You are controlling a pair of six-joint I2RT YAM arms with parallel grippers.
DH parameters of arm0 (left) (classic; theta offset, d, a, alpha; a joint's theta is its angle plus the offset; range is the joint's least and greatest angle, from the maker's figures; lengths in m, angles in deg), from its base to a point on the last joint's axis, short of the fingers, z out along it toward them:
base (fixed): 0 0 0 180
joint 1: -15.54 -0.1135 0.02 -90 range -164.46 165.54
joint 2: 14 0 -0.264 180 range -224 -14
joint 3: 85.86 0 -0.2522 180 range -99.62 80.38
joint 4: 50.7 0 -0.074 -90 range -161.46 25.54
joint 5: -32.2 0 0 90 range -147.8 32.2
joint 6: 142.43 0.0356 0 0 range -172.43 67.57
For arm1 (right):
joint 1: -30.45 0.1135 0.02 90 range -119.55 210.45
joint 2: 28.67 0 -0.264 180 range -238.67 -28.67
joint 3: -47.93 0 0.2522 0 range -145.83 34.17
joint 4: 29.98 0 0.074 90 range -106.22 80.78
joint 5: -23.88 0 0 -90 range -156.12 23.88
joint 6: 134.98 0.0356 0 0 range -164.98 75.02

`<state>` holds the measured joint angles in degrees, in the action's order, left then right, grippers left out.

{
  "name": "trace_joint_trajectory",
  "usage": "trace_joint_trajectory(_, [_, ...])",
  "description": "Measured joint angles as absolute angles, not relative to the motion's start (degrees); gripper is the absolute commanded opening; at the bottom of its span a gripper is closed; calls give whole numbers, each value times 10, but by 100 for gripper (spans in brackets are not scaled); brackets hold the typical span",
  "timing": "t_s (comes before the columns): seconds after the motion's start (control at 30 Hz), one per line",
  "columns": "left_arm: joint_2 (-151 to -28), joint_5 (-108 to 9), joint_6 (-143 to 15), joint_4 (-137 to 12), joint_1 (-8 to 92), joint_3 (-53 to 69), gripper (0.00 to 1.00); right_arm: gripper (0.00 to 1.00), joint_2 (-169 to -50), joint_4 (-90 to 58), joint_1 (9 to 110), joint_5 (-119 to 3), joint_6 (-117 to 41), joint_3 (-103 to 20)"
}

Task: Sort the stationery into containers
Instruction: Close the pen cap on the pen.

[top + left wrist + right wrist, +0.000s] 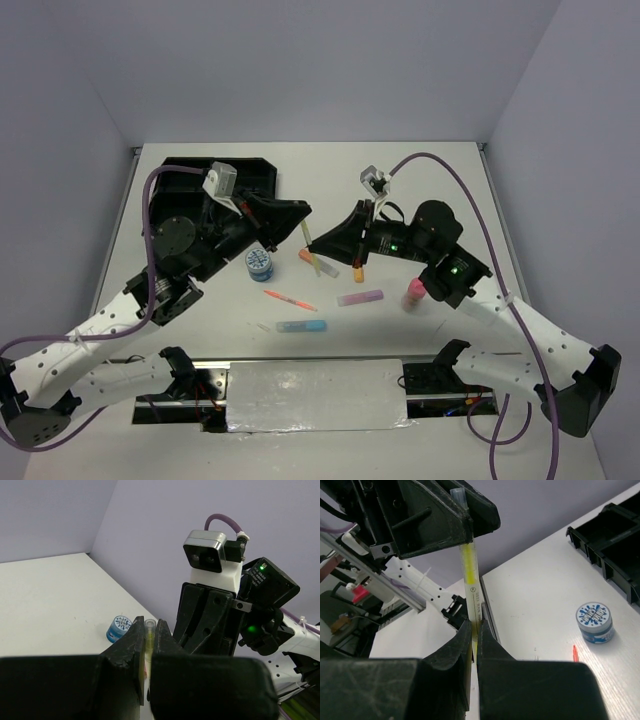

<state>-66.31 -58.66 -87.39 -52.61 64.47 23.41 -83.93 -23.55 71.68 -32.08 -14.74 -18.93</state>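
Yellow pen [306, 234] hangs above the table, pinched near one end by my left claw [302, 213] and near the middle by my right claw [313, 245]. I'd loosen the right one only, gently, then carry it to the tray [180, 168].

The right gripper [475, 627] and left gripper [462, 524] both pinch one yellow pen [469, 570].

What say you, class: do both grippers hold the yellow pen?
Yes; the left gripper pinches the yellow pen near an end, the right gripper near its middle.
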Motion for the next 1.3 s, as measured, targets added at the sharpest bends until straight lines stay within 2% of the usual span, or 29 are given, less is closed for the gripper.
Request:
trace_joint_trajectory(0.33, [-655, -587, -885, -544, 648, 223, 0, 0, -843, -316, 713, -277, -135, -167])
trace_joint_trajectory(0.97, [-663, -579, -888, -546, 647, 215, 0, 0, -849, -321, 706, -250, -131, -169])
trace_joint_trajectory(1.0, [-660, -580, -887, -553, 648, 215, 6, 0, -853, -326, 706, -244, -130, -169])
trace_joint_trajectory(1.03, [-657, -581, -887, -560, 648, 214, 17, 0, -858, -332, 706, -236, -129, -169])
trace_joint_trajectory(1.07, [-655, -582, -886, -568, 648, 213, 39, 0, -863, -339, 707, -229, -128, -169])
trace_joint_trajectory(1.1, [-654, -584, -883, -578, 648, 209, 47, 0, -866, -345, 707, -223, -128, -168])
trace_joint_trajectory(1.13, [-652, -583, -882, -589, 648, 207, 65, 0, -868, -353, 707, -220, -127, -168])
trace_joint_trajectory(1.17, [-651, -583, -880, -599, 649, 206, 99, 0, -868, -364, 707, -217, -127, -168])
trace_joint_trajectory(1.3, [-655, -589, -884, -642, 651, 206, 99, 0, -864, -377, 708, -213, -135, -169])
